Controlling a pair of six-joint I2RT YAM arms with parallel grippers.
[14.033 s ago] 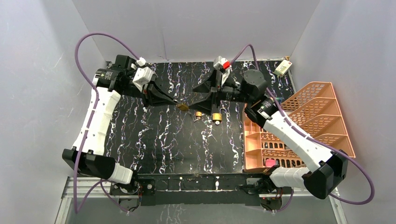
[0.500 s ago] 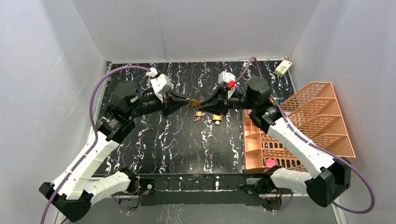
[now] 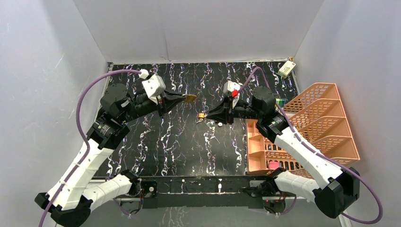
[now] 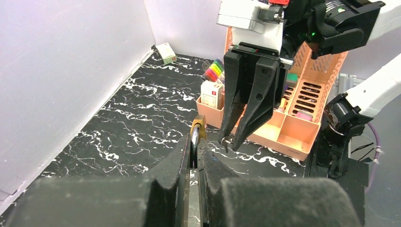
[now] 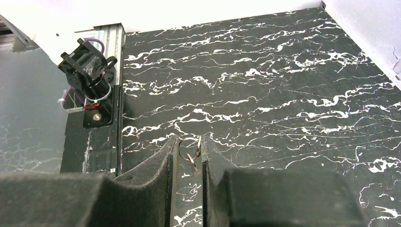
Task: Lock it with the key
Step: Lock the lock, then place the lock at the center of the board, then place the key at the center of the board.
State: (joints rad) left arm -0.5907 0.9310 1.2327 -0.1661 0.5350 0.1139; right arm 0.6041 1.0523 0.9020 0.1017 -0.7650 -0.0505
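1. The padlock is held clear of the table, over its far middle part. In the left wrist view it is seen edge-on and upright between the pads.
2. The left gripper is pressed together on the padlock, which juts out past the fingertips towards the right arm.
3. A thin, bent piece of metal, taken to be the key, is seen in the narrow gap between the fingers of the right gripper. Its shape cannot be made out clearly.
4. The right gripper is pinched on that piece, its jaws only slightly parted. It is pointed towards the left arm and set lower and nearer than the padlock, with a gap between the two.
5. A small brass item lies on the table just beside the right gripper's tips.
6. A small pale object lies on the table under the right gripper; what it is cannot be told.
7. A peach-coloured organiser tray stands at the right edge of the table. A pink object lies in its nearest compartment.
8. A small box lies at the far right corner of the table.
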